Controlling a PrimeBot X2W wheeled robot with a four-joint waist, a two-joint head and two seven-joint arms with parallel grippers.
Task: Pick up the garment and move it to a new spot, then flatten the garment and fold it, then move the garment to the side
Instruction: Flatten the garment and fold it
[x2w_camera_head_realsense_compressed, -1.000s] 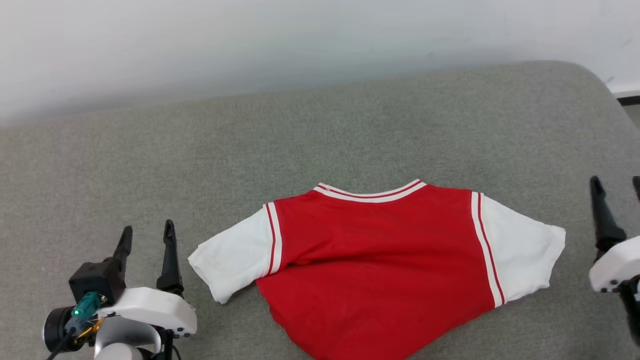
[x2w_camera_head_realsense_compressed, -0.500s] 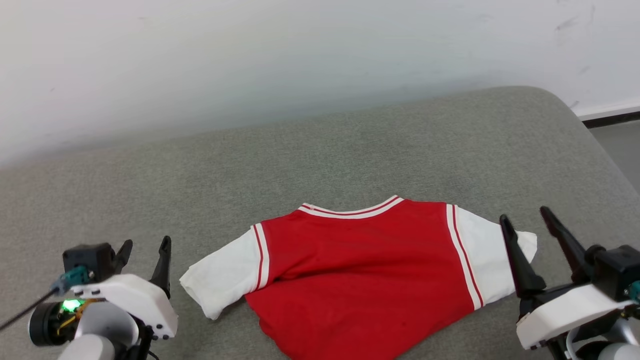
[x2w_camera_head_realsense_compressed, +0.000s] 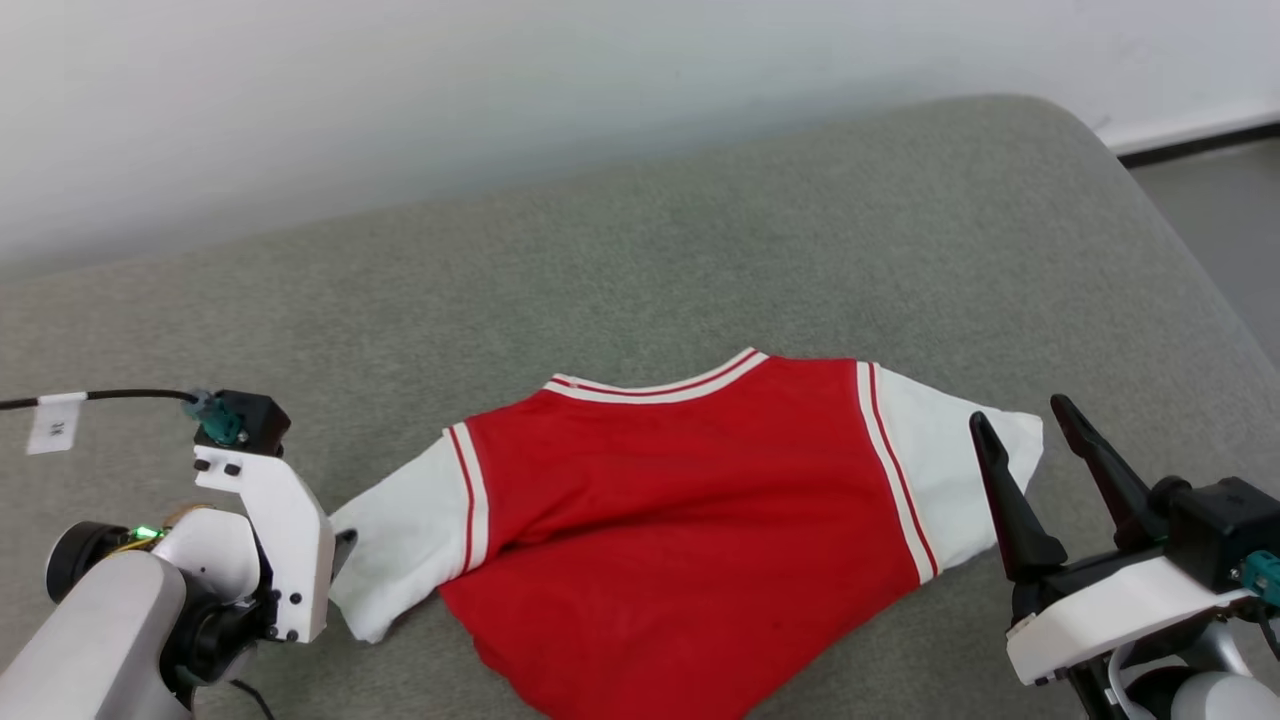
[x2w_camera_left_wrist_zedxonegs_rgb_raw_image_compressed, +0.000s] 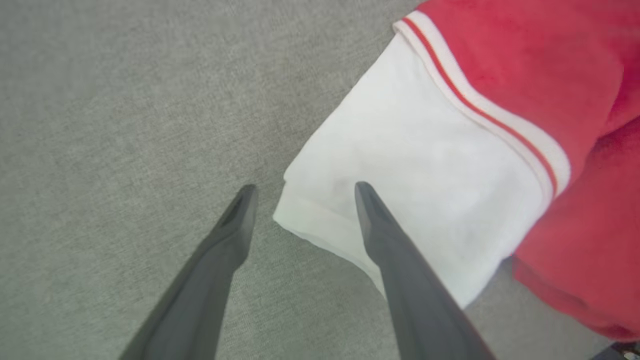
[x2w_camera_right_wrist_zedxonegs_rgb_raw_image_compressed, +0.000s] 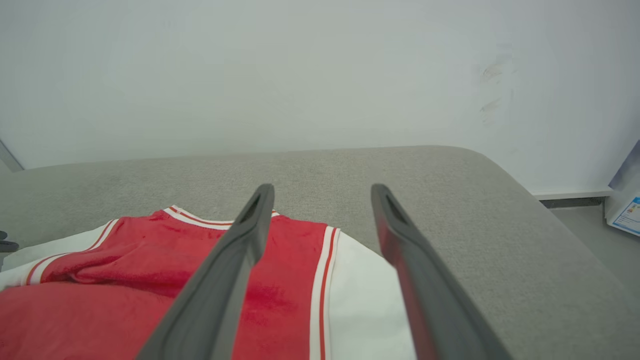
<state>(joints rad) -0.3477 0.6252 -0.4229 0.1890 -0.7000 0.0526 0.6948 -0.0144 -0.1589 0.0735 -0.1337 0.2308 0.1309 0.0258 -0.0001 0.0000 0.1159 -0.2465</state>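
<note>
Soft and limp, the T-shirt (x2w_camera_head_realsense_compressed: 680, 500) will likely sag; spread left claw (x2w_camera_left_wrist_zedxonegs_rgb_raw_image_compressed: 302, 187) and right claw (x2w_camera_head_realsense_compressed: 1018, 412) could pinch its sleeves (x2w_camera_left_wrist_zedxonegs_rgb_raw_image_compressed: 415, 165).

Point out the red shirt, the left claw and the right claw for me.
red shirt (x2w_camera_head_realsense_compressed: 690, 500), head view, on the middle of its red body.
left claw (x2w_camera_left_wrist_zedxonegs_rgb_raw_image_compressed: 305, 187), left wrist view, midway between its two spread fingertips.
right claw (x2w_camera_head_realsense_compressed: 1017, 411), head view, midway between its two spread fingertips.
</note>
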